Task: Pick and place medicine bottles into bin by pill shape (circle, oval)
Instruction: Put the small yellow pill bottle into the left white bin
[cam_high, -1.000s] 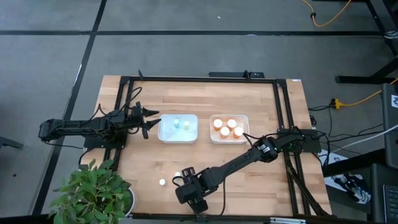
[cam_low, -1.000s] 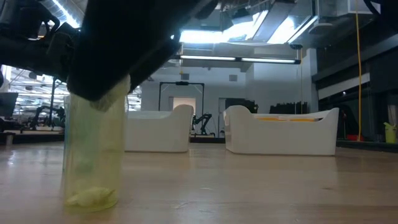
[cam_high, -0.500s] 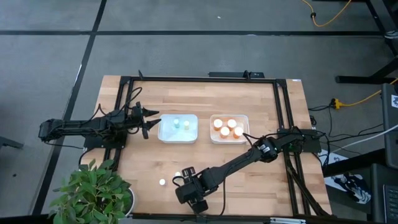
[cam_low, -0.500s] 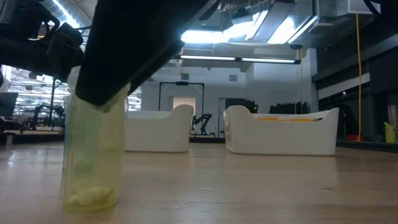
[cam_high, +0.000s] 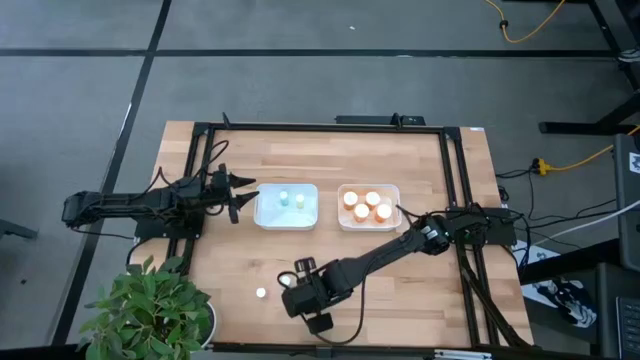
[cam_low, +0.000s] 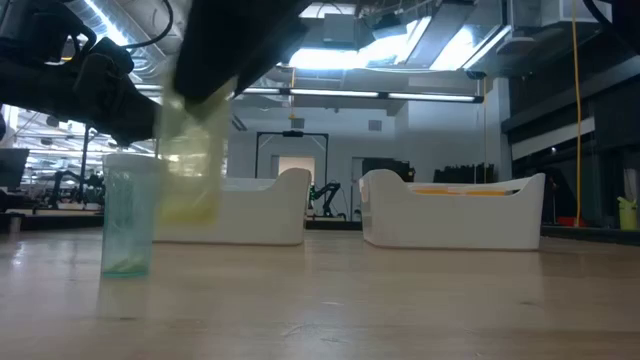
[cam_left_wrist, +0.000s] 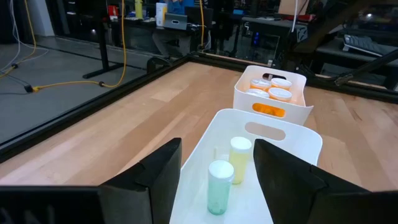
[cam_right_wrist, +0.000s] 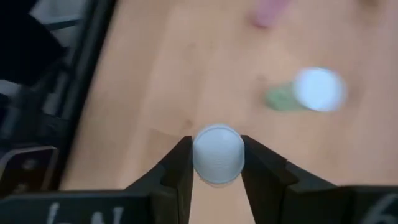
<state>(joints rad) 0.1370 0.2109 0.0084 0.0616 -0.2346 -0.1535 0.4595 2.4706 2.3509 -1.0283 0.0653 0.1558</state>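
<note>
My right gripper (cam_high: 293, 284) is near the table's front, shut on a small pale yellowish bottle (cam_low: 192, 150) with a white cap (cam_right_wrist: 218, 154). A second small greenish bottle (cam_low: 128, 215) stands on its base on the table, just left of it (cam_high: 261, 294). My left gripper (cam_high: 240, 195) waits open beside the left white bin (cam_high: 287, 207). Two small pale bottles (cam_left_wrist: 219, 186) (cam_left_wrist: 239, 158) stand in that bin. The right white bin (cam_high: 369, 207) holds several orange bottles (cam_left_wrist: 270, 93). My right gripper pinches the bottle at its white-capped top (cam_right_wrist: 218, 154) between its two fingers (cam_right_wrist: 177, 168), coming from above and pointing down. The yellowish body (cam_low: 192, 170) hangs below the fingers, lifted clear of the table.
A potted plant (cam_high: 150, 315) overhangs the table's near left corner. A black frame (cam_high: 455, 200) runs along the table's edges. Bare wood lies between the bins and the right gripper.
My right gripper has shut on the yellowish bottle and lifted it off the table, carrying it up and a little toward the far edge. The greenish bottle behind it has stayed where it stood.
</note>
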